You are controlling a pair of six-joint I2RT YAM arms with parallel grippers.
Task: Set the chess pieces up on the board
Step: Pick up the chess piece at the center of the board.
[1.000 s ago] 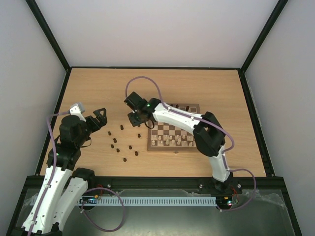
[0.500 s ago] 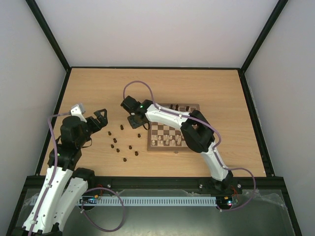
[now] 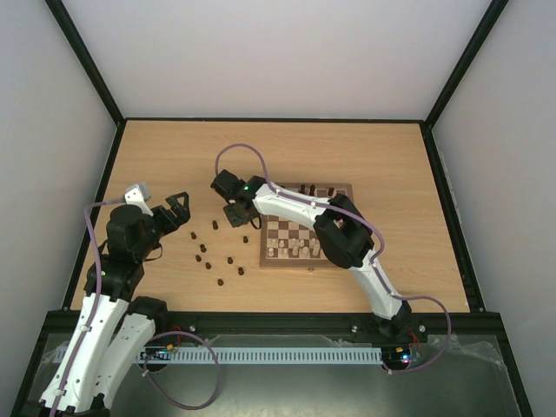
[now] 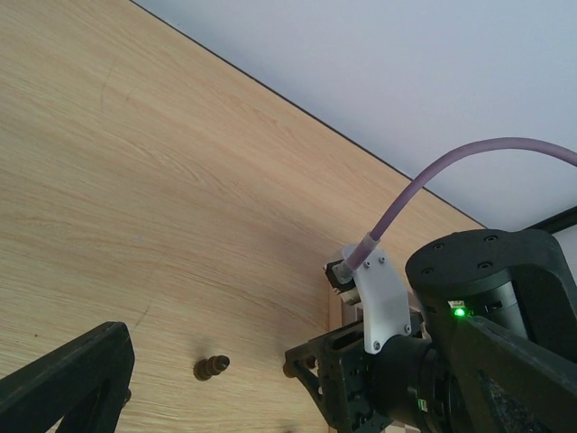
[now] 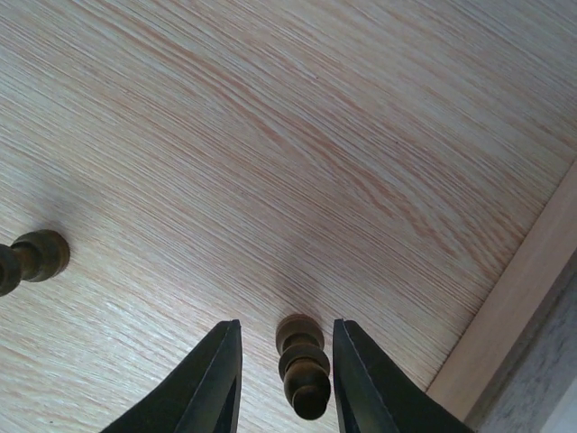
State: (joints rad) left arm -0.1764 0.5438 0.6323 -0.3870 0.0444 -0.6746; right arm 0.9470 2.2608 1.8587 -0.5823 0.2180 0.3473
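The board [image 3: 334, 255] lies right of centre with several pieces standing on it. Several dark brown chess pieces [image 3: 208, 266] are scattered on the table to its left. My right gripper [image 3: 234, 215] reaches left past the board's corner. In the right wrist view it is open [image 5: 287, 327], low over the table, with one upright dark piece [image 5: 303, 368] between its fingers, touching neither. Another dark piece [image 5: 32, 257] lies to the left. My left gripper [image 3: 176, 213] is open and empty, above the table left of the pieces. One standing piece [image 4: 212, 367] shows in the left wrist view.
The board's light wood border [image 5: 509, 302] runs close to the right of the right gripper. The right arm's wrist [image 4: 469, 361] fills the lower right of the left wrist view. Black frame rails [image 3: 104, 187] edge the table.
The right gripper has moved a little left and away from the board, down among the loose dark pieces. The left arm has hardly moved.
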